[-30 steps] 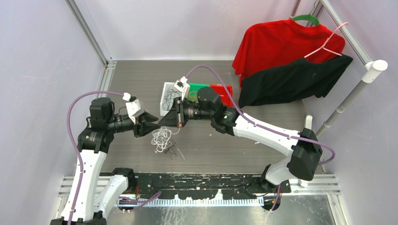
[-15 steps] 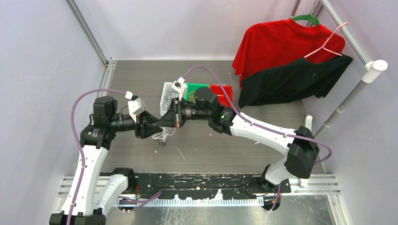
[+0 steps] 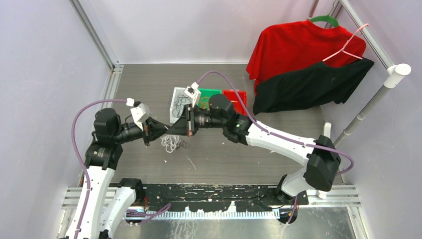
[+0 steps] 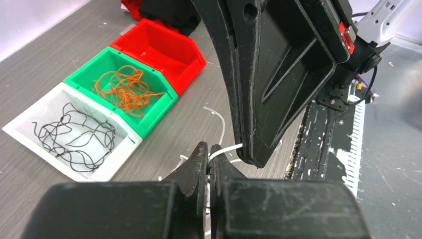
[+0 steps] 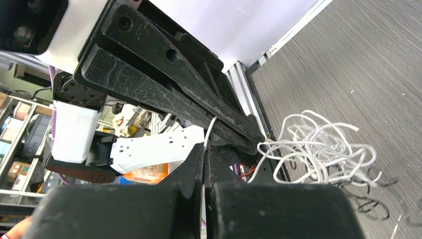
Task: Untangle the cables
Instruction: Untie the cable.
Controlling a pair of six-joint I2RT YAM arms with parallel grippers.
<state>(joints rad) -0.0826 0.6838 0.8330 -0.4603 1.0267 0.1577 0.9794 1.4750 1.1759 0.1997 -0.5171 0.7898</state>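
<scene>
The white tangle (image 5: 318,149), with a few black strands in it, hangs in the air just below the gripper tips. The left gripper (image 4: 209,154) and right gripper (image 5: 204,152) meet tip to tip. Each has its fingers pressed together on one white cable (image 4: 226,149), probably to draw it out of the clump.

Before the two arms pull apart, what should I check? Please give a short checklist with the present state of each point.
1. The left gripper is shut on a white cable: ok.
2. The right gripper is shut on a white cable: ok.
3. Both hold the same cable: cannot tell.
4. Space between the two gripper tips: not ok, they almost touch.
5. The white tangle is free of the black cables: not ok, black strands lie at its edge.
6. The red bin is empty: ok.
</scene>
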